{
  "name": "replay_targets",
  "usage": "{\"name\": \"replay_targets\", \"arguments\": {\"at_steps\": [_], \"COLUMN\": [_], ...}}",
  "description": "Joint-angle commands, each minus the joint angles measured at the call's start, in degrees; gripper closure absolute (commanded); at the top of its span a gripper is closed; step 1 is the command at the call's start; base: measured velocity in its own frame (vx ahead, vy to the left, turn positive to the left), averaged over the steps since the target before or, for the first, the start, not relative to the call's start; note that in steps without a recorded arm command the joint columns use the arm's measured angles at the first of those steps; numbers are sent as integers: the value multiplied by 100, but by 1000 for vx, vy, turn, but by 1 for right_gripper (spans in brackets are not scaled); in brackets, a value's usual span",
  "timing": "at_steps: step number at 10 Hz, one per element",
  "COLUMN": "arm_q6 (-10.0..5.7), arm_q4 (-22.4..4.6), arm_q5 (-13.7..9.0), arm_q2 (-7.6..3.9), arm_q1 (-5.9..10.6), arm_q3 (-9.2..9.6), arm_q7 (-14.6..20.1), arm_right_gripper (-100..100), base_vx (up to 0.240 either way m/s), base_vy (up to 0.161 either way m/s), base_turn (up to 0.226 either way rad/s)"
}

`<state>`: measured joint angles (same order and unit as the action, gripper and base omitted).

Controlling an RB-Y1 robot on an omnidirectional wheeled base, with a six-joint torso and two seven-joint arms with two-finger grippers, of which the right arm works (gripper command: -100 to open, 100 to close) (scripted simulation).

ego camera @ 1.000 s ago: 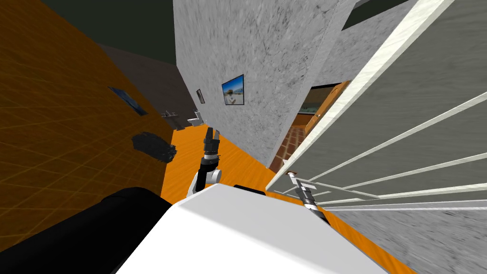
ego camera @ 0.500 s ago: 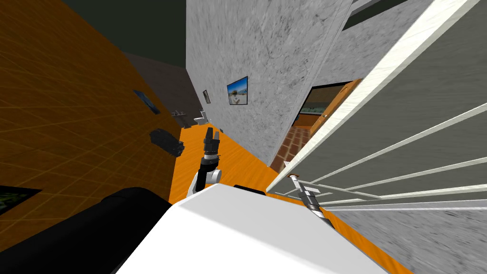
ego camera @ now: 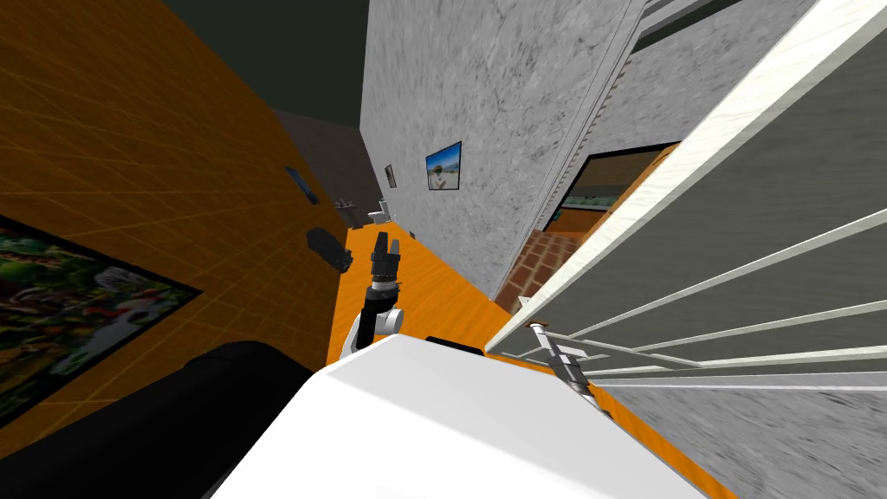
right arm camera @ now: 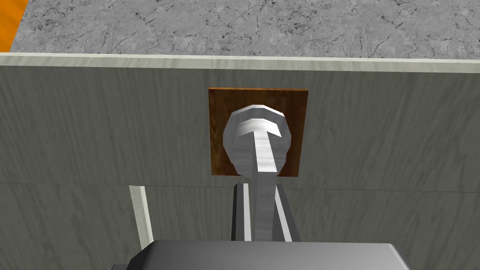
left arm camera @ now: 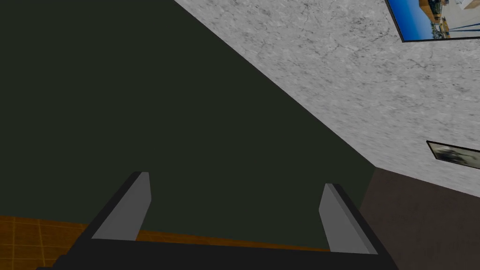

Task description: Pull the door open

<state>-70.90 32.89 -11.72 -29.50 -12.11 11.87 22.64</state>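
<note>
Two grippers, one door. The grey panelled door with white raised mouldings (ego camera: 762, 225) fills the right side of the head view, and its pale free edge runs as a long diagonal down toward my right arm. Past that edge a gap shows a brick-red tiled floor (ego camera: 541, 260). Open room lies mainly on the left: a strip of orange floor (ego camera: 433, 294) runs ahead between the orange gridded wall (ego camera: 130, 156) and the grey speckled wall (ego camera: 485, 113). Counts: two framed pictures on the grey wall, the larger (ego camera: 443, 166) and the smaller (ego camera: 390, 176); one large dark-framed picture on the orange wall (ego camera: 78, 303); one handle; one backing plate. The silver-grey lever handle (right arm camera: 257, 136) sits on a square brown plate (right arm camera: 220, 103), set near the door's pale edge. The lever runs from its round hub straight into the right gripper (right arm camera: 260, 197). That gripper's two fingers (right arm camera: 243, 206) are narrow and press the lever's sides, so it is clamped on the handle. The left gripper (ego camera: 385, 251) is raised over the orange floor, well apart from the door, with its fingers (left arm camera: 136, 201) wide and nothing between them.
</note>
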Motion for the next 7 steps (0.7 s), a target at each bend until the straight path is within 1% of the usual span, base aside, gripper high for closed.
{"name": "replay_targets", "arguments": {"at_steps": [1, 4, 5, 6, 7], "arm_q6": [-174, -376, -337, -268, -236], "arm_q4": [-104, -206, -215, -244, -259], "arm_q5": [-12, -32, -9, 68, 102], "arm_q2": [-36, -87, -48, -12, 2], "arm_q1": [-37, -105, -61, 29, 79], "arm_q3": [44, 110, 122, 100, 83], "arm_q7": [40, 84, 77, 90, 95], "arm_right_gripper": [100, 100, 100, 100, 100], "base_vx": [-200, -220, -90, -139, -213], "base_vy": [-79, -79, -23, -42, -61], "base_turn": [174, 149, 28, 90, 114]}}
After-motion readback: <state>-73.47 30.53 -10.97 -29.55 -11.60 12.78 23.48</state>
